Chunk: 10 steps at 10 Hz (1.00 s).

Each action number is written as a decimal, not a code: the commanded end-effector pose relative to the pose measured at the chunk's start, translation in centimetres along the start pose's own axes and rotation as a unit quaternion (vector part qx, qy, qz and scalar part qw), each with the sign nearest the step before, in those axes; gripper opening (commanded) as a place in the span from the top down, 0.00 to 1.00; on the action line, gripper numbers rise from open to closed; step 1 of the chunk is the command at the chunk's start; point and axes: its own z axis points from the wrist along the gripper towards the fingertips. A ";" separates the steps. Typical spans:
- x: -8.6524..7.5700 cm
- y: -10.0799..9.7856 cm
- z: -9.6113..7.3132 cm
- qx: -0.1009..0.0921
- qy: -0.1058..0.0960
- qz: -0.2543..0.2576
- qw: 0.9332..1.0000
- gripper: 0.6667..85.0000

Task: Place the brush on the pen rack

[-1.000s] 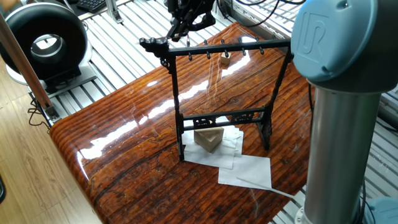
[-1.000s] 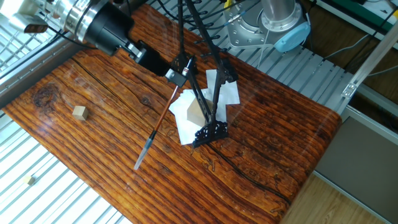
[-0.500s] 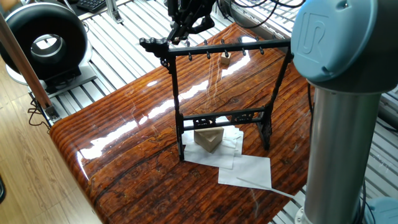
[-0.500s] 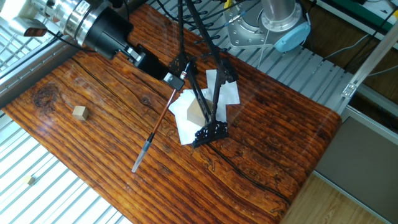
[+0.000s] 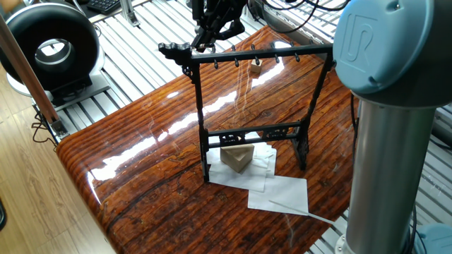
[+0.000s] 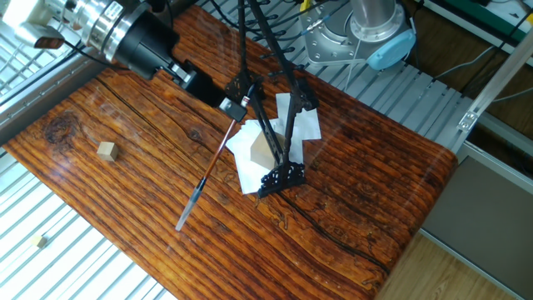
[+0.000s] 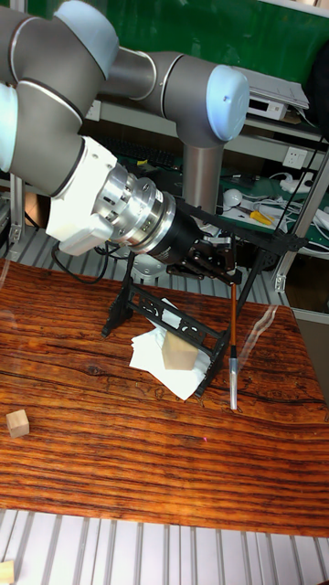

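Note:
The pen rack (image 5: 254, 55) is a tall black frame standing mid-table, also seen from above (image 6: 272, 137) and in the tall view (image 7: 174, 315). My gripper (image 7: 228, 267) sits at one end of its top crossbar, shut on the upper end of the brush (image 7: 234, 347). The brush is thin, with a reddish-brown shaft and a pale grey lower end, and hangs straight down beside the rack's upright, its tip just above the table. From above, the brush (image 6: 206, 171) slants away from the gripper (image 6: 236, 105). In the first fixed view the gripper (image 5: 212, 29) is behind the crossbar and the brush is hard to make out.
A pale wooden block (image 5: 237, 156) lies on white papers (image 5: 282, 192) under the rack. A small wooden cube (image 6: 106, 150) sits apart on the table. The arm's grey column (image 5: 388, 141) stands at the table's near right; a black round device (image 5: 53, 46) is off the table's left.
The gripper and brush have shifted very slightly along the crossbar's end; the brush tip has drifted a little. The rack and blocks have not moved.

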 end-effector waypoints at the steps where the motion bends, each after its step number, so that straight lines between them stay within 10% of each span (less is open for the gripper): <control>1: 0.4 0.5 -0.2 -0.005 0.003 0.003 1.000 1.00; 10: 1.3 1.2 -0.4 -0.007 0.006 0.015 1.000 1.00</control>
